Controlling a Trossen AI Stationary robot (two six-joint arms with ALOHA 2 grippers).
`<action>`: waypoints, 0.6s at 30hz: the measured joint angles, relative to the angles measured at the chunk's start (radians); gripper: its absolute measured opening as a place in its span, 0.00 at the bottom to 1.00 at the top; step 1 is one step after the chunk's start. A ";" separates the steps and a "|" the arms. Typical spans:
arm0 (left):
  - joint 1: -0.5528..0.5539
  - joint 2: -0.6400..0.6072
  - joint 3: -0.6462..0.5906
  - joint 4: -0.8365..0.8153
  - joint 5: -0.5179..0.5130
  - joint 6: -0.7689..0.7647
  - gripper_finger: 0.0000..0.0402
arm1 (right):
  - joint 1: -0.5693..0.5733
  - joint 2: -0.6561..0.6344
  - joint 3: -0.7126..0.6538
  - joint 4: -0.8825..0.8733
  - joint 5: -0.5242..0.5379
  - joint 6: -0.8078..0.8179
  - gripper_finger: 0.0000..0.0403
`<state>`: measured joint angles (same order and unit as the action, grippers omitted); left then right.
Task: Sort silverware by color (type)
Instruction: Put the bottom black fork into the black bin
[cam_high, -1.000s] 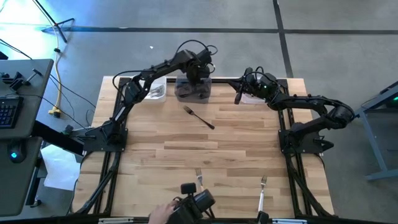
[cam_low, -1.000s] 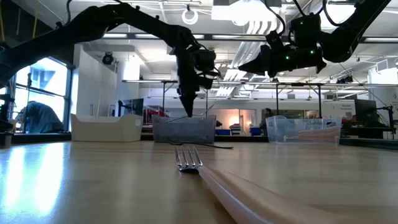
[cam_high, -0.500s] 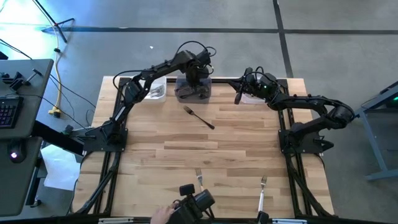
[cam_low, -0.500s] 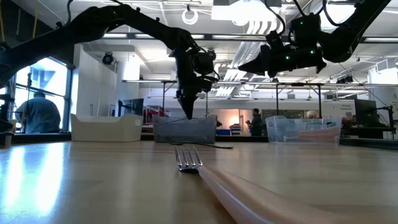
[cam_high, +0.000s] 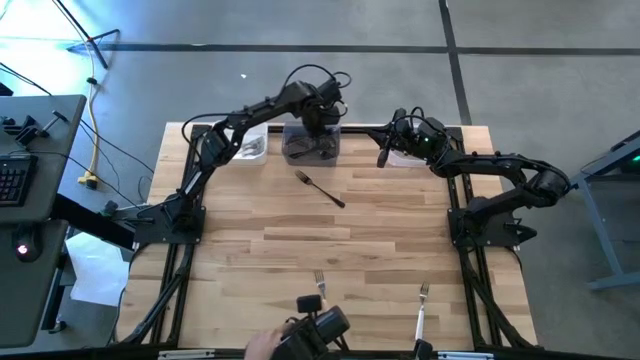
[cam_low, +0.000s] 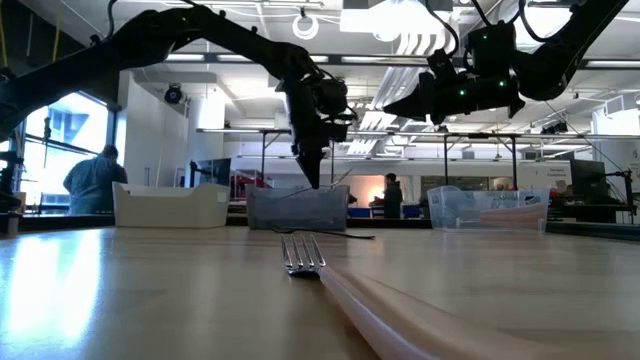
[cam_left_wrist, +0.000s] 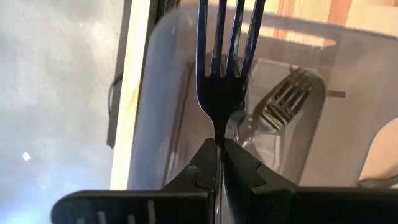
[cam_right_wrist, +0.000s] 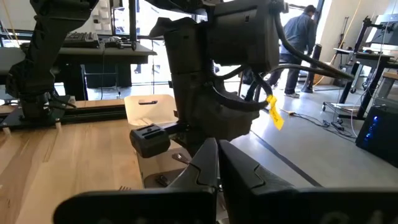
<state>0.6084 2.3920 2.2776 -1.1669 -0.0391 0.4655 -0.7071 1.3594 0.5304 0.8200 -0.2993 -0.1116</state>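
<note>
Left gripper (cam_left_wrist: 219, 144) is up over the middle grey bin (cam_high: 310, 148) at the far edge of the counter (cam_high: 320, 240), fingers (cam_left_wrist: 245, 168) pinched tight on the neck of a dark fork (cam_left_wrist: 225, 68), tines pointing away from the wrist camera. Down inside that bin, another dark fork (cam_left_wrist: 283, 102) lies on the floor of it.

Right gripper (cam_right_wrist: 217, 163) hangs in the air near the clear bin (cam_high: 408, 153) on the right, fingers pressed together, nothing between them.

Out on the open wood, one dark fork (cam_high: 320, 188) lies slantwise just in front of the grey bin. At the near edge sit two light-handled forks, one (cam_high: 320, 286) toward the middle, one (cam_high: 421, 310) further right. The white bin (cam_high: 247, 143) sits left of the grey one with something silvery inside it.
</note>
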 joint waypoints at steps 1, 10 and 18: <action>-0.001 0.000 0.000 0.011 0.000 0.013 0.00 | 0.000 0.000 0.000 0.000 0.000 0.000 0.00; -0.015 0.000 0.000 0.016 -0.016 0.208 0.00 | 0.000 0.000 0.000 0.000 0.000 -0.002 0.00; -0.011 0.000 0.000 0.007 -0.044 0.416 0.00 | 0.000 0.000 0.000 -0.009 0.000 -0.021 0.00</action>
<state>0.5972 2.3920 2.2776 -1.1594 -0.0830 0.8812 -0.7071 1.3594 0.5308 0.8111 -0.2993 -0.1327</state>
